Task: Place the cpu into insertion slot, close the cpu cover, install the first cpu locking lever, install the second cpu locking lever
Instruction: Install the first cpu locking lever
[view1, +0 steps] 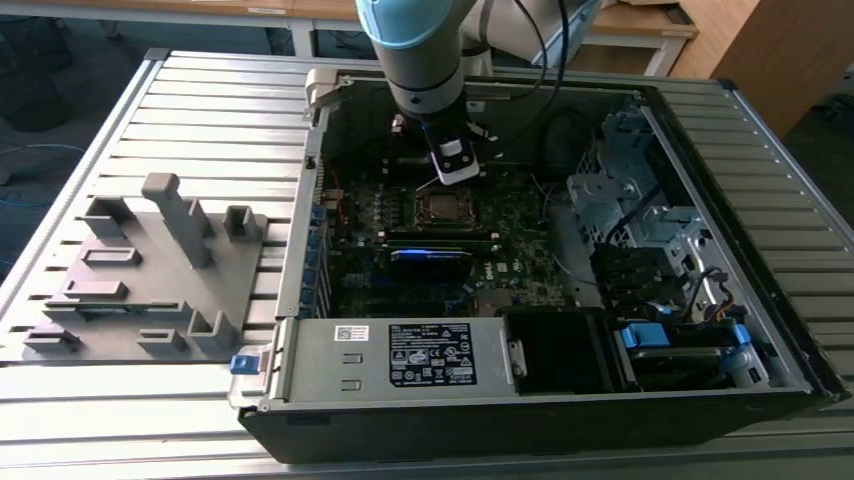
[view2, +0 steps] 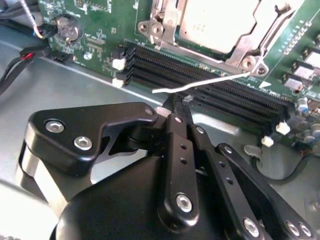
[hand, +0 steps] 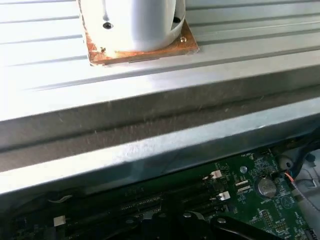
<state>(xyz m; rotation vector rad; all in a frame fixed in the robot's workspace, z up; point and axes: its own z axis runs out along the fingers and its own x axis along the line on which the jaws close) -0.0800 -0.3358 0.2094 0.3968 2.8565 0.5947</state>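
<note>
Black gripper (view2: 175, 104) linkage looms closest in the second wrist view, its jaws pressed together at the near edge of the memory slots (view2: 215, 67). A thin silver locking lever (view2: 210, 82) slants across those slots, its far end at a corner of the cpu cover (view2: 248, 47). Beyond the memory slots the cover lies flat over the cpu (view2: 220, 25), pale face up in the insertion slot (view1: 441, 207). Well away from them, the grey power supply (view1: 314, 370) carries a white printed label (view1: 430, 355)
</note>
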